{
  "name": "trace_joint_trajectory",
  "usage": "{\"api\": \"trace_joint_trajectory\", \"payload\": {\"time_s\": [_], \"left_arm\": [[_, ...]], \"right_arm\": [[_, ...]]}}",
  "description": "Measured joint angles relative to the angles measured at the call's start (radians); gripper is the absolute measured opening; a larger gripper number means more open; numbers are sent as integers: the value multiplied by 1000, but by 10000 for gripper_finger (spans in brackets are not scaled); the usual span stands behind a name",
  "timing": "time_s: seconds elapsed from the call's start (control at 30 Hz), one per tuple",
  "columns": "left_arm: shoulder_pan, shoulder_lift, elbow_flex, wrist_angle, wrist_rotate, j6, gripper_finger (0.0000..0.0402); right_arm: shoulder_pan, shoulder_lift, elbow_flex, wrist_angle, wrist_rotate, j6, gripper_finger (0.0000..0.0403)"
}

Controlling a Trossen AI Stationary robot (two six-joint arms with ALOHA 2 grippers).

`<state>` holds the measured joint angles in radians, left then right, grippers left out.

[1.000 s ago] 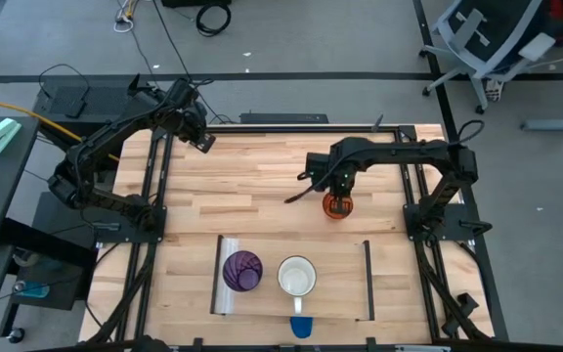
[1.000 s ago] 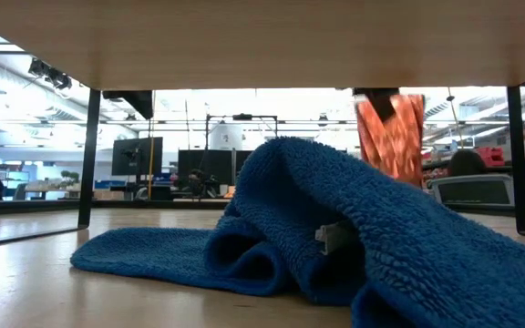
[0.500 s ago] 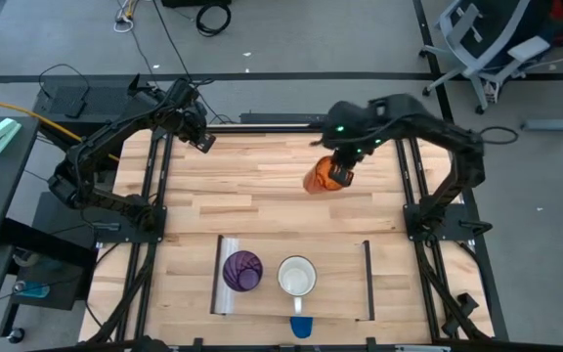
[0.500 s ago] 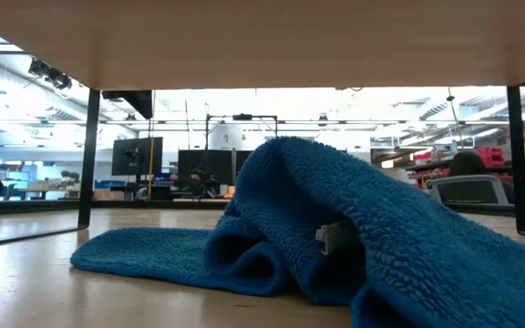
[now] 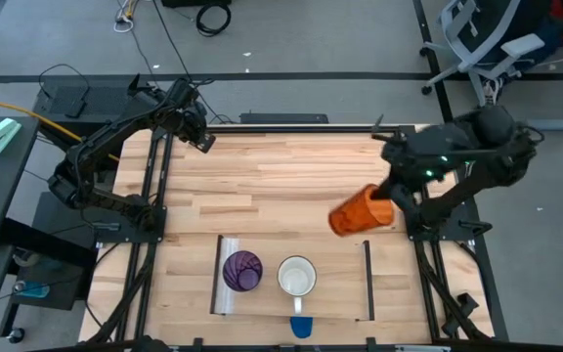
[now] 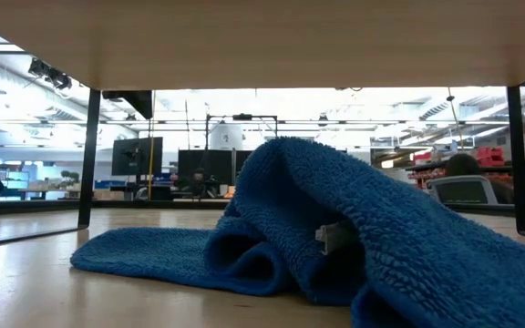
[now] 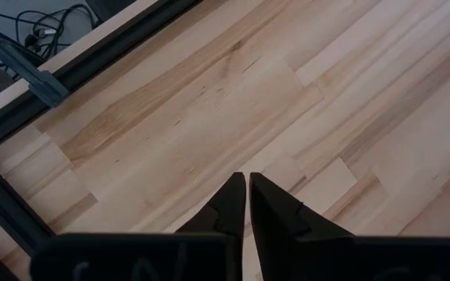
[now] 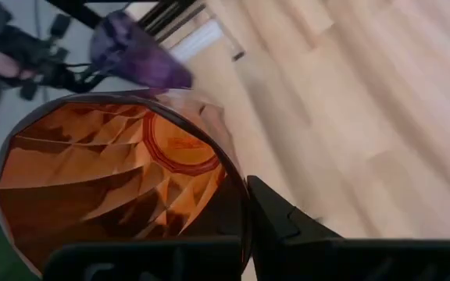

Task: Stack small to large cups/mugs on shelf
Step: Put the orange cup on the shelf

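Note:
In the high view my right gripper (image 5: 395,201) is shut on the translucent orange tumbler (image 5: 362,211), which is in the air over the table's right part, above the shelf's right end. The right wrist view looks into the tumbler (image 8: 116,187). The pale shelf (image 5: 338,284) lies by the near edge, metal strip on its left, dark rail on its right. The purple tumbler (image 5: 241,271) and the white mug (image 5: 297,277) stand upright on their bases on the shelf. My left gripper (image 5: 203,141), shut, hovers over the far left corner and touches nothing. My right gripper holds the orange tumbler at its rim (image 8: 239,204). One finger (image 8: 276,222) lies outside the wall; the other is inside the tumbler. The fingers come from the table's right side. The tumbler is lifted clear and tipped on its side, base (image 5: 338,221) toward the left.
A blue towel (image 6: 335,228) lies bunched in front of the low camera and blocks part of that view; its edge (image 5: 302,327) shows at the table's near edge. Dark frame rails run along both table sides. Bare slatted wood fills the middle.
My right gripper has lifted the orange tumbler off the table, first up and toward the far edge, then swung it right and toward the near edge. The tumbler has tipped from upright onto its side and has left the low view.

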<state>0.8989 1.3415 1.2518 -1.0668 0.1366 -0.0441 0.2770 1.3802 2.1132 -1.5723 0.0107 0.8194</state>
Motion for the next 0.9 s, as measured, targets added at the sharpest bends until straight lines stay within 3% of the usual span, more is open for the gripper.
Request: {"api": "trace_joint_trajectory", "payload": {"time_s": [0.33,0.57,0.9], "left_arm": [[0,0,0,0,0,4,34],[0,0,0,1,0,5,24],[0,0,0,-15,0,4,32]], "right_arm": [[273,13,-123,0,50,323,6],[304,87,-278,0,70,302,6],[304,212,-277,2,59,217,6]]}}
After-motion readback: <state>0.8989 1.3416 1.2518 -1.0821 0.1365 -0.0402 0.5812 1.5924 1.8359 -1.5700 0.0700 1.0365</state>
